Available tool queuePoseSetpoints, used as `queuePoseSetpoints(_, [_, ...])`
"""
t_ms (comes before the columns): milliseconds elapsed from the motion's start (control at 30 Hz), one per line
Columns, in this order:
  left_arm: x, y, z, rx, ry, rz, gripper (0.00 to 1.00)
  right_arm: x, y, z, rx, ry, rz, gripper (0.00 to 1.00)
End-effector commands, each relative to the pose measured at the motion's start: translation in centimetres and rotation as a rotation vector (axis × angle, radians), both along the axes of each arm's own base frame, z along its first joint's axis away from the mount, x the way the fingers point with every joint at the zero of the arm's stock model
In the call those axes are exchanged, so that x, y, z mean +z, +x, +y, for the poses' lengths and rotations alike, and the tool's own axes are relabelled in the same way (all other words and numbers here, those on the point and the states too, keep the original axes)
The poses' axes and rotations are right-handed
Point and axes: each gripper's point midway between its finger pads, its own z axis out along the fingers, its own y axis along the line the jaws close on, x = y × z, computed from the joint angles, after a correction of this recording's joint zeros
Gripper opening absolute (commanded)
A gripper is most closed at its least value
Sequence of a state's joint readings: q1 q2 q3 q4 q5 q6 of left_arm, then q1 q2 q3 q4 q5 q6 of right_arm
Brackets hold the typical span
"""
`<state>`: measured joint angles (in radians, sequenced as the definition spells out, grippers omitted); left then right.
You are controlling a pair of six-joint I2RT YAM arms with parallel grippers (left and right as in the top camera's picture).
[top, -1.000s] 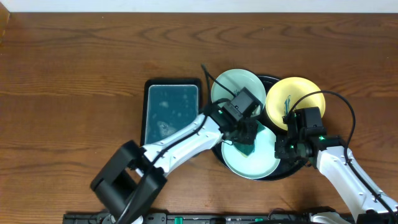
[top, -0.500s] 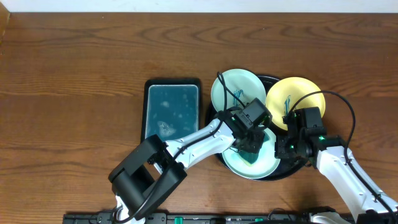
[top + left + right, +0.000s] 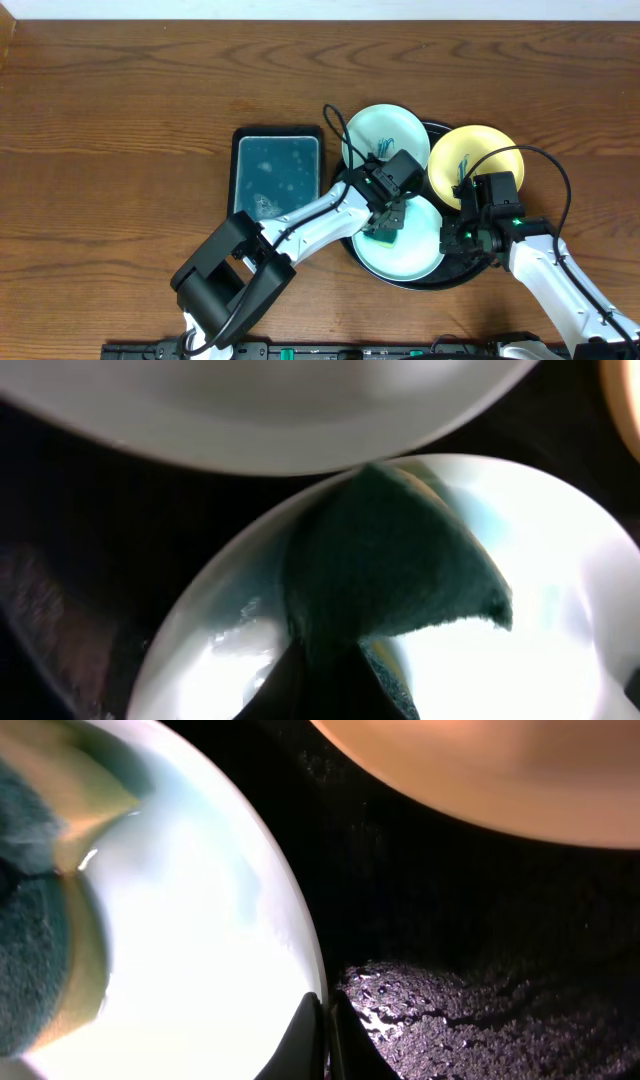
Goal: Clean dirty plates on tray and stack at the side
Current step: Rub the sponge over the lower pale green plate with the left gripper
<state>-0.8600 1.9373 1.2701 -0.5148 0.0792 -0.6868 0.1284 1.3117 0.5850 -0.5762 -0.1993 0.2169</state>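
Three plates lie on the round black tray: a pale mint plate at the back left with teal scribbles, a yellow plate at the back right with scribbles, and a mint plate in front. My left gripper is shut on a dark green sponge, which presses on the front plate. My right gripper is shut on that plate's right rim, holding it on the tray.
A rectangular teal tray with wet streaks lies just left of the black tray. Brown wooden table spreads to the left and back. The yellow plate overhangs the tray close behind my right gripper.
My left gripper has dragged the sponge across the front plate, first down and right, then back up and left. The right gripper has kept its hold on the rim.
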Motion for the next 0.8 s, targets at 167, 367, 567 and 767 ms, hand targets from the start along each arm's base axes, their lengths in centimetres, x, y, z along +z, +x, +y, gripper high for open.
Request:
queuePoseSetpoints(167, [-2.2, -1.8, 1.5, 0.097, 0.054, 0.119, 0.08, -0.4, -0.4, -0.5, -0.011, -0.032, 0.015, 0.01])
queuePoseSetpoints(367, [-1.7, -5.8, -1.7, -0.031, -0.052, 0.248, 0.08, -0.4, -0.4, -0.5, -0.011, -0.032, 0.015, 0.01])
queuePoseSetpoints(567, [-1.2, -8.6, -3.9, -0.176, -0.102, 0.280, 0.08, -0.4, -0.4, -0.5, -0.011, -0.032, 0.015, 0.01])
queuePoseSetpoints(767, [-1.1, -9.1, -4.8, -0.301, -0.120, 0.236, 0.08, -0.4, -0.4, -0.5, -0.011, -0.032, 0.015, 0.01])
